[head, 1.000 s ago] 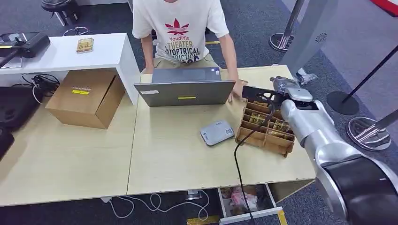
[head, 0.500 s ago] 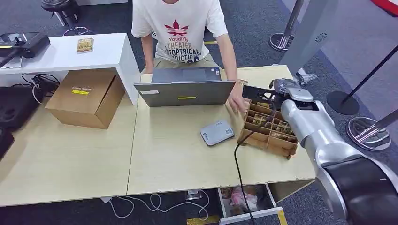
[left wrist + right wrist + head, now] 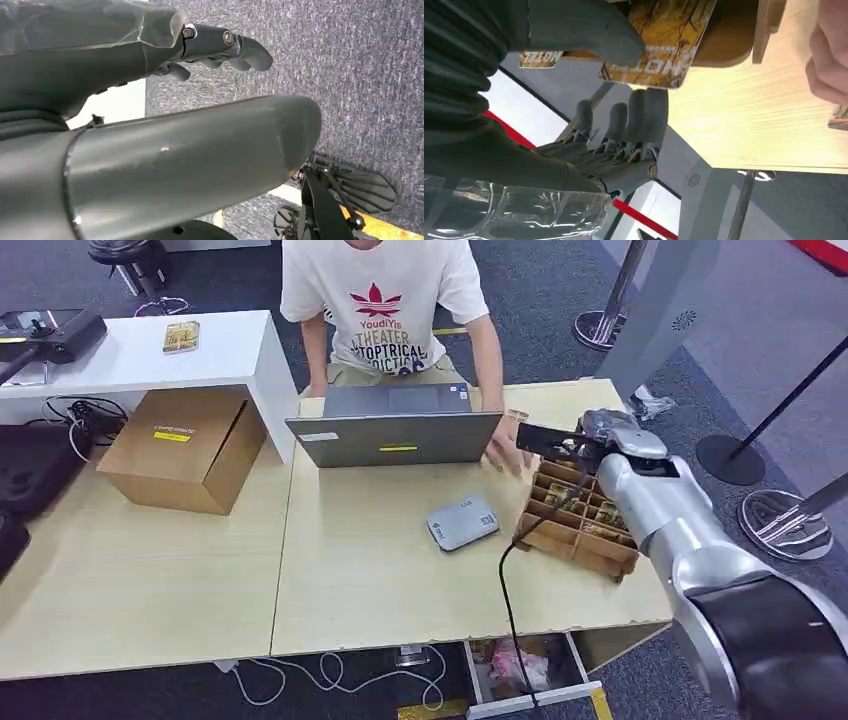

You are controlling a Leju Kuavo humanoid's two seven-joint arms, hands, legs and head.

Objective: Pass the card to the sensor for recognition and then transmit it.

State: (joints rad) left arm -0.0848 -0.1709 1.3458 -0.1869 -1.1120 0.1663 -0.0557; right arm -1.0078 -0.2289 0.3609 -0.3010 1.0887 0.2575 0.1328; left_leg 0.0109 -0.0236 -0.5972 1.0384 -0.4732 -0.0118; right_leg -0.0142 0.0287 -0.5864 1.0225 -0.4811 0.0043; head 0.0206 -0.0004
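**Card tray shifted toward table's right edge; right hand at its far end**

Since a second ago the wooden tray [image 3: 580,525] has slid and turned slightly toward the table's right edge, and the person's hand [image 3: 503,452] has drawn in beside the laptop.

Near: the left hand [image 3: 220,47] hangs over grey carpet in its wrist view, fingers loosely curled and holding nothing.

Middle: on the light wooden table [image 3: 380,590] the grey sensor [image 3: 462,522] lies flat, just left of the tray and apart from it. The tray's compartments hold yellow-brown cards; how many I cannot tell.

Right hand [image 3: 612,428]: the head view places it at the tray's far end, with its fingers hidden there. The right wrist view supplies the detail: the thumb [image 3: 589,30] presses against the face of a yellow card [image 3: 664,37] printed "HOTEL", standing at a tray wall. The darker fingers [image 3: 644,117] are extended together on the card's other side; whether they touch it, and so whether the card is gripped, cannot be determined.

Far: the open laptop [image 3: 395,435] stands before the person in a white T-shirt [image 3: 378,300]. A cardboard box [image 3: 185,448] sits at the table's far left, beside a white desk [image 3: 130,355].
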